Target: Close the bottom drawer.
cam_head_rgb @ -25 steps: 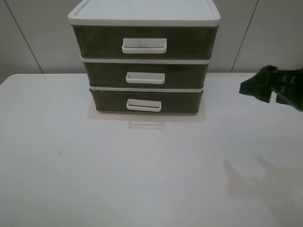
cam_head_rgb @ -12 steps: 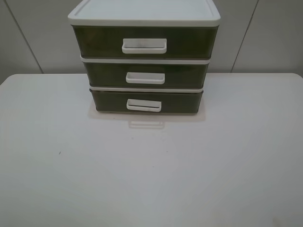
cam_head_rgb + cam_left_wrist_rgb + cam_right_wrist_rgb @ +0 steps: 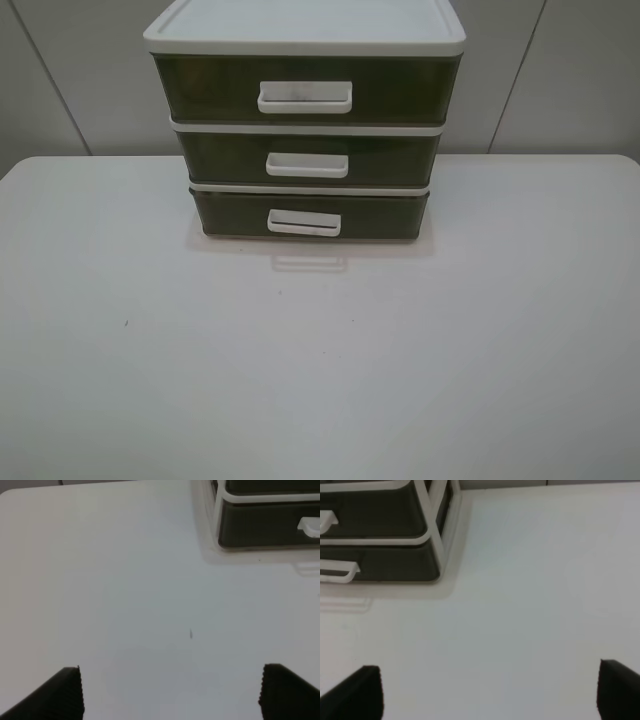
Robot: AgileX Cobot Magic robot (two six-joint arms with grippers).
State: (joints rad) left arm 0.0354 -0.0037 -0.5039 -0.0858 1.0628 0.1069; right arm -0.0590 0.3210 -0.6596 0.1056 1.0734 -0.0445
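Observation:
The bottom drawer (image 3: 310, 213) is the lowest tier of the white-framed three-drawer unit (image 3: 305, 40) at the back of the table. It is dark smoky plastic with a white loop handle (image 3: 303, 223), and its front sits flush with the frame. It also shows in the left wrist view (image 3: 265, 527) and the right wrist view (image 3: 385, 565). Neither arm appears in the exterior high view. My left gripper (image 3: 172, 692) is open and empty over bare table. My right gripper (image 3: 490, 692) is open and empty, to the right of the unit.
The middle drawer (image 3: 308, 160) and the taller top drawer (image 3: 305, 90) look shut. The white table (image 3: 320, 360) has a small dark speck (image 3: 126, 323) at the left. A grey panelled wall stands behind the unit.
My right gripper, seen at the right edge of the exterior high view a second ago, has drawn back out of that view. The drawers have not moved.

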